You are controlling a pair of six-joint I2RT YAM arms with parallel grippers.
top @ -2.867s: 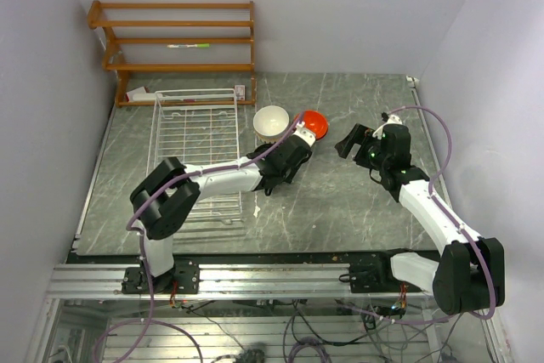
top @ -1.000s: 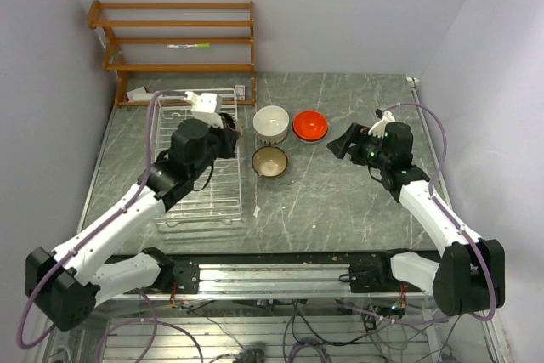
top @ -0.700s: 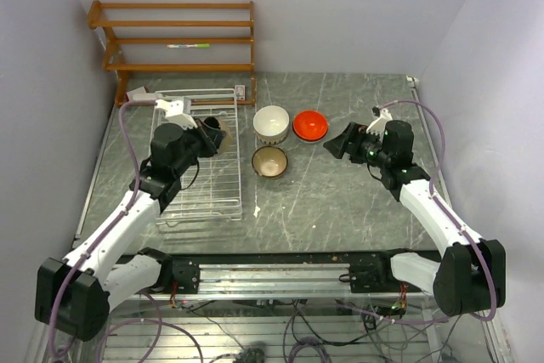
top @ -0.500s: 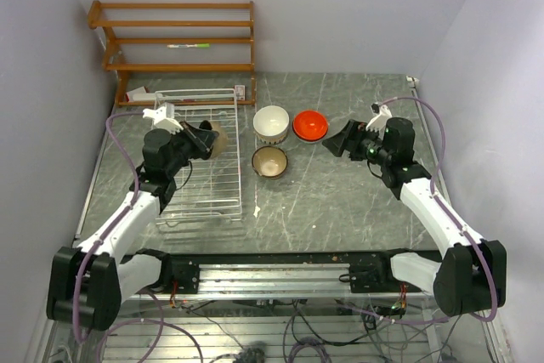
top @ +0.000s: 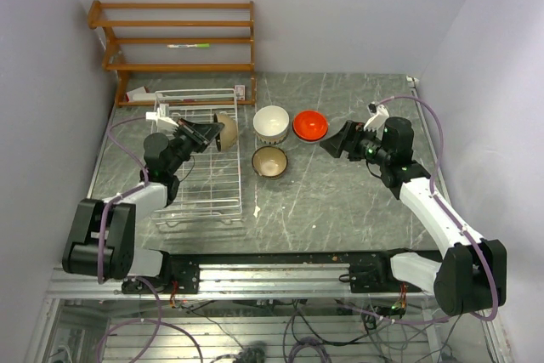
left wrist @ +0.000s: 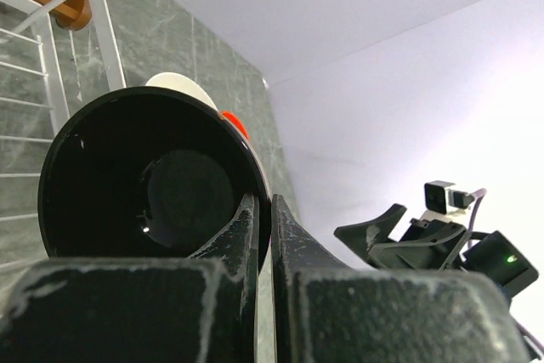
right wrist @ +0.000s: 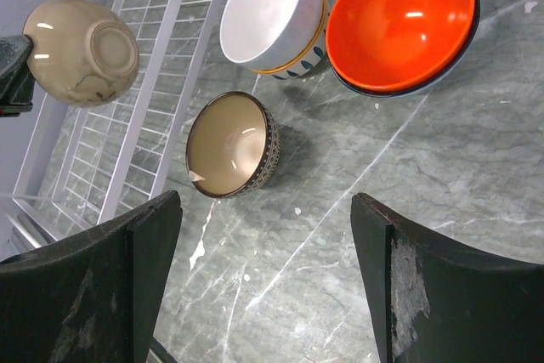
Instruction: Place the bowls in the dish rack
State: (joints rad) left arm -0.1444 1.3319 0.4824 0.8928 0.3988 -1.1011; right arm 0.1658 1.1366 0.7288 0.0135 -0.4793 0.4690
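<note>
Top camera: high behind the arms, looking down on the whole bench (top: 357, 201). Left wrist: close, sighting along its hand (left wrist: 265, 210). Right wrist: downward; shares orange bowl (right wrist: 399, 23) with top.

Place: a robotics lab test cell.
Enclosure: plain pale lilac wall panels (top: 34, 82) box in a grey marble-pattern tabletop (top: 340, 201).
Mounting: two white-and-black robot arms (top: 433, 210) are bolted to a silver aluminium rail (top: 272, 280).
Wiring: loose cables (top: 297, 329) tangle below the rail.
Props: a white wire-grid dish rack (top: 204, 184), a brown wooden slatted shelf unit (top: 178, 24) and small round bowls (top: 271, 121).
</note>
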